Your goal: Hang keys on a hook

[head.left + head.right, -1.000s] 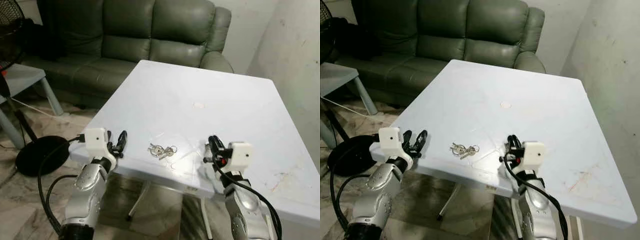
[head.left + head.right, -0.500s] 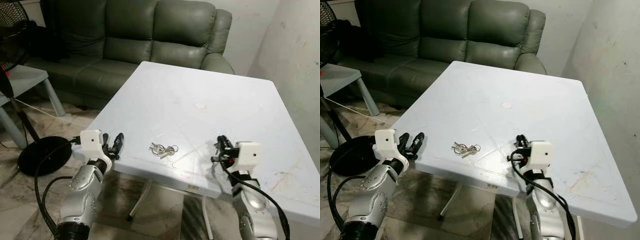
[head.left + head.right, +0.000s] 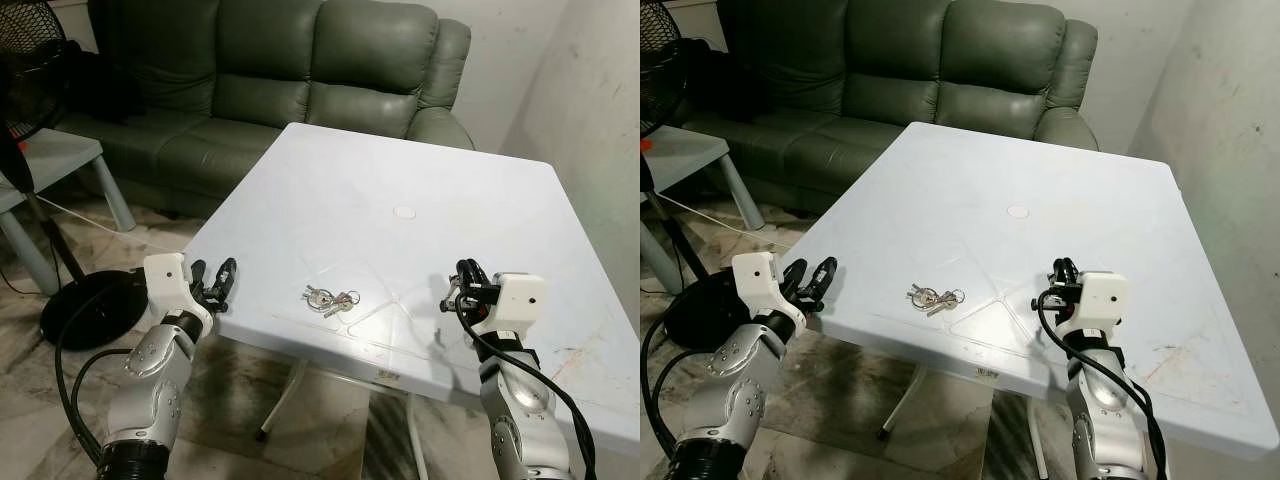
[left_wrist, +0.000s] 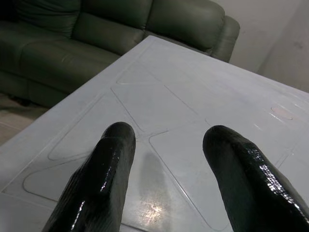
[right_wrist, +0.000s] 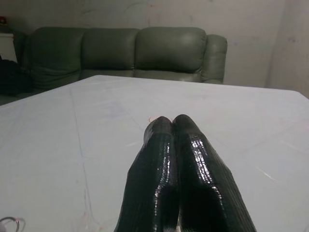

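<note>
A small bunch of silver keys (image 3: 329,298) on a ring lies near the front edge of the white table (image 3: 400,170), between my two arms. My left gripper (image 3: 218,279) hovers at the table's front left corner, open, with nothing between its fingers (image 4: 104,179). My right gripper (image 3: 462,284) is over the table to the right of the keys, its two black fingers (image 5: 174,164) pressed together and holding nothing. A sliver of the key ring (image 5: 8,224) shows in the right wrist view. No hook can be made out.
A dark green leather sofa (image 3: 270,80) stands behind the table. A standing fan with a round black base (image 3: 75,310) and a grey side table (image 3: 40,160) are on my left. A stained wall (image 3: 600,110) runs along the right.
The camera has shifted. Both arms have spread outward: the left gripper moved left over the table corner, the right gripper moved right and a little further over the table. The keys lie as before.
</note>
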Controlling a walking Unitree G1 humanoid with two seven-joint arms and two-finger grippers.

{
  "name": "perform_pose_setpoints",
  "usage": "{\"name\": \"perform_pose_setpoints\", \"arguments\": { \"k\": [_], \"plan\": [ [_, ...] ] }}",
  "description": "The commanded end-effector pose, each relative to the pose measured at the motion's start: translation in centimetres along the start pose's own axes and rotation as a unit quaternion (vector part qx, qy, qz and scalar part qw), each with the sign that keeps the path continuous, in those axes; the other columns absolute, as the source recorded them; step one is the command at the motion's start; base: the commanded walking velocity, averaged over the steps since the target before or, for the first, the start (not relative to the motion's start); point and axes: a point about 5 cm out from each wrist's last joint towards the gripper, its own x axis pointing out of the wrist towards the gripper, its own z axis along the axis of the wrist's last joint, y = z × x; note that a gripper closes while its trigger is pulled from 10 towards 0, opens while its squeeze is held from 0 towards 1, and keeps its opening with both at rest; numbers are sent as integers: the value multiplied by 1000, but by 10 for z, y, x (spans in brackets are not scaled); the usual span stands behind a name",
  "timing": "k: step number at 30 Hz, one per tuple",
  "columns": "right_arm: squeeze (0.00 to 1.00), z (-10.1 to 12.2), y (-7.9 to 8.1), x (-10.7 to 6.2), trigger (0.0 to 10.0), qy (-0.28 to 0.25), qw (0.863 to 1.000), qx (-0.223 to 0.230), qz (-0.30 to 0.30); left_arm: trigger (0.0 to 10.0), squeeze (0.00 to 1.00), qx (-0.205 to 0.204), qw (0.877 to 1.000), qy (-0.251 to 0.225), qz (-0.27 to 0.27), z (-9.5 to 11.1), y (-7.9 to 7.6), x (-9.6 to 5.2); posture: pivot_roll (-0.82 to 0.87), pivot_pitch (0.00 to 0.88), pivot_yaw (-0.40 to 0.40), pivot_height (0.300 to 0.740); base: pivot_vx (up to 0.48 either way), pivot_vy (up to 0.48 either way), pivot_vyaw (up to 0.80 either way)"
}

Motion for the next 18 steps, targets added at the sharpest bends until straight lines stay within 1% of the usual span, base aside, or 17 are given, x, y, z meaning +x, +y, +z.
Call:
{"name": "perform_pose_setpoints", "arguments": {
  "k": [1,4,9,13,18],
  "plan": [
    [0,5,3,2,10000,-7,1000,-4,4,10000,0,-1,1000,-14,-5,10,-2,3,40,0,-31,740,0,0,0],
    [0,5,5,2,10000,-6,1000,1,7,10000,0,-3,1000,-14,-5,10,-2,3,43,0,-32,740,0,165,0],
    [0,1,5,2,10000,11,1000,3,4,10000,0,-9,1000,-12,-1,10,-3,3,43,0,-34,740,0,457,0],
    [0,1,4,3,10000,17,1000,1,4,10000,0,-12,1000,-11,5,9,-3,2,43,0,-38,740,0,422,-753],
    [0,1,3,3,10000,25,1000,-2,4,10000,0,-12,1000,-11,10,9,-4,2,44,0,-45,740,0,0,-756]
  ]
}}
